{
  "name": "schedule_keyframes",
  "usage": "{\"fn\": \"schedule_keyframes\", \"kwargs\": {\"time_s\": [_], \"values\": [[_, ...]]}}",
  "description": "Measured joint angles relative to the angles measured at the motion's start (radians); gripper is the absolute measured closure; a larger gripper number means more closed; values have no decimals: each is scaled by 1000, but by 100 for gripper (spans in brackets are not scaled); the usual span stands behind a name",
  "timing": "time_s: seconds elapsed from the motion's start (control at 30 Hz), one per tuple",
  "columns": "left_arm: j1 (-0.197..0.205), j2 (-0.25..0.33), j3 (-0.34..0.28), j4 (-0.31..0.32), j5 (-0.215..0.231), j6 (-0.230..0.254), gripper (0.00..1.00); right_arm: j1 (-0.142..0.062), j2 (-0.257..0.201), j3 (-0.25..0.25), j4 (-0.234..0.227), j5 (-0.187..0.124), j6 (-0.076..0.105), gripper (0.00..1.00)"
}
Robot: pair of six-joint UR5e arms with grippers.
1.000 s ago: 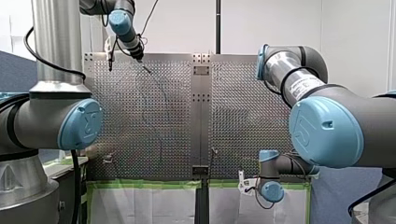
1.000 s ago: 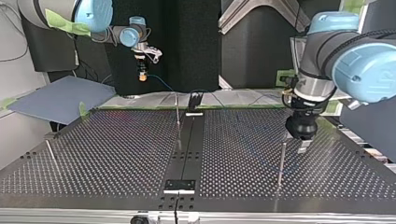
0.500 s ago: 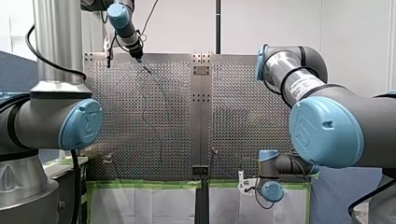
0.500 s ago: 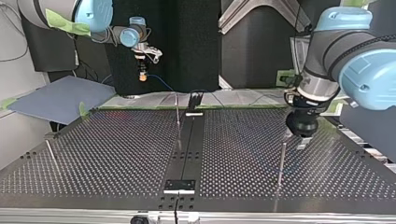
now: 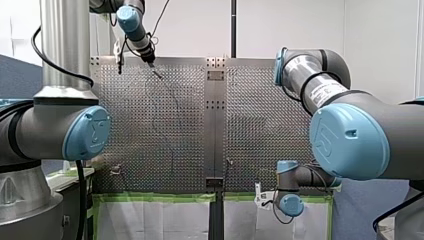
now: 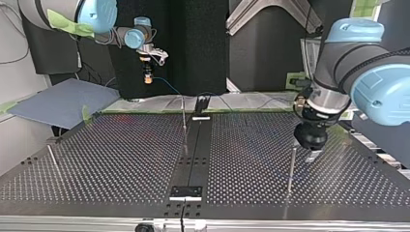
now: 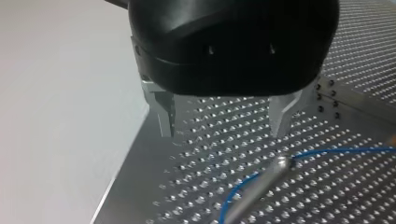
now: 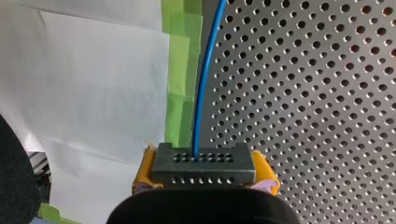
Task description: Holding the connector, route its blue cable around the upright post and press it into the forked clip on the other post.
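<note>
**Item: connector** (image 8: 204, 163). Dark block with rows of small holes. It is clamped at both flanks by the right claw (image 8: 204, 171), with yellow pads (image 8: 144, 173) pressed against it. It is held in the air at the tabletop (image 8: 327, 102) edge, above green tape (image 8: 180, 74) and white paper (image 8: 93, 84).

**Item: blue cable** (image 8: 205, 70). It leaves the connector's face and runs straight ahead along the tabletop's edge. In the left wrist view its far stretch meets the head of a post (image 7: 261, 184) and bends away beside it. That view is too blurred to tell whether a fork holds the cable there.

**Item: left claw** (image 7: 224, 120). Metal fingers wide apart, gripping nothing. It hangs over the tabletop just beside that post.

**Step in hand (judged):** routing. The connector is secured and the cable touches one post. The press into the clip is not shown as done.

**Next move (judged):** the right claw must carry the connector with the cable taut enough to hug its post and low enough to seat in the fork. It must not pull the cable off the post it touches.

**Views compared:**
- The top view alone gives the layout: a central post (image 6: 183, 115) nearest the right claw, and another post (image 6: 53, 162) at that view's left.
- The right wrist view alone shows the grip on the connector.
- The left wrist view alone shows the cable touching the post.
- The front view shows the cable only as a thin dark line.
</note>
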Motion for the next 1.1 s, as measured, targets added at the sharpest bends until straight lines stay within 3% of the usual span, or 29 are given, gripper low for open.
{"fn": "schedule_keyframes", "kwargs": {"time_s": [0.43, 0.9, 1.1], "values": [[-1, 0, 9, -3, -7, -26, 0, 2, 0, 0, 4, -8, 1, 100], [-5, 0, 8, -51, -103, -54, 0, 4, 0, 0, 9, -13, 0, 100], [-6, 0, 8, -52, -121, -55, 0, 5, 0, 0, 11, -14, -1, 100]]}}
